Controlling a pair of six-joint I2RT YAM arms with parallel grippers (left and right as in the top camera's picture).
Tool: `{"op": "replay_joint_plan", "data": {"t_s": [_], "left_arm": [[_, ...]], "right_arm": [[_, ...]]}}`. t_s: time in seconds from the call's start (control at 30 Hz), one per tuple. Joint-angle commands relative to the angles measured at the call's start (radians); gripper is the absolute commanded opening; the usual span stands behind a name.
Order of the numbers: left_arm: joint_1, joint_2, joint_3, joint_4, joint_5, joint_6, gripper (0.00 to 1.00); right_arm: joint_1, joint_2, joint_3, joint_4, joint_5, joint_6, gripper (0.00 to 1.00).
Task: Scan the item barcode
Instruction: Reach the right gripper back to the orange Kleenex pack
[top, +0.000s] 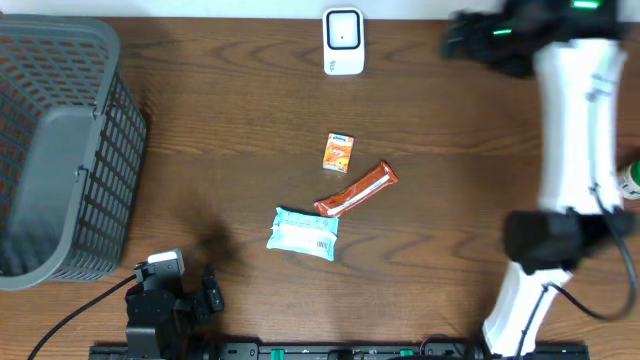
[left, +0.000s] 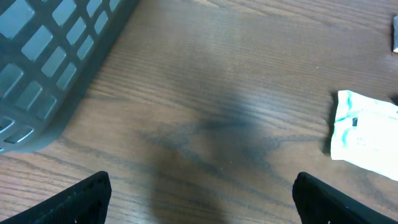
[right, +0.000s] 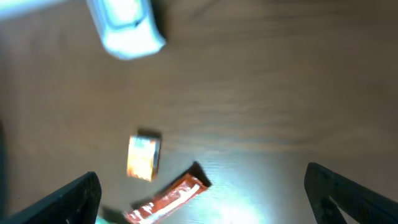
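Three items lie mid-table: a small orange packet (top: 339, 152), a red-orange bar wrapper (top: 357, 190) and a white-and-blue tissue pack (top: 303, 232). A white scanner (top: 342, 41) stands at the far edge. My right gripper (top: 462, 40) hovers at the far right, open and empty. Its wrist view is blurred and shows the scanner (right: 124, 25), the orange packet (right: 143, 157) and the bar wrapper (right: 166, 199) between wide-apart fingers (right: 348, 196). My left gripper (top: 205, 290) rests near the front left, open over bare wood (left: 202, 180), with the tissue pack (left: 364, 132) off to its right.
A grey plastic basket (top: 55, 150) fills the left side of the table, and its wall (left: 50, 56) shows in the left wrist view. A green-and-white object (top: 632, 178) peeks in at the right edge, behind the white right arm (top: 575, 120).
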Motion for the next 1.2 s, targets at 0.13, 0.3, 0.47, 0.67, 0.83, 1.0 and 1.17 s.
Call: {"op": "replay_joint_plan", "data": {"t_s": [0.13,0.3,0.47,0.67,0.83,1.0,1.17], "left_arm": [[0.002,0.001,-0.001,-0.006,0.010,-0.009,0.94],[0.002,0.001,-0.001,-0.006,0.010,-0.009,0.94],[0.002,0.001,-0.001,-0.006,0.010,-0.009,0.94],[0.002,0.001,-0.001,-0.005,0.010,-0.010,0.94],[0.002,0.001,-0.001,-0.006,0.010,-0.010,0.94],[0.002,0.001,-0.001,-0.006,0.010,-0.009,0.94],[0.002,0.001,-0.001,-0.006,0.010,-0.009,0.94]], "right_arm": [[0.226,0.188,-0.006,0.003,0.143,-0.431,0.99],[0.320,0.293,-0.006,-0.039,0.066,-0.771,0.99],[0.367,0.357,-0.006,-0.013,0.099,-0.851,0.99],[0.389,0.394,-0.006,0.041,0.100,-0.871,0.99],[0.391,0.424,-0.006,0.056,0.100,-0.871,0.99],[0.394,0.492,-0.006,0.042,0.099,-0.858,0.99],[0.410,0.537,-0.006,0.029,0.100,-0.854,0.99]]}}
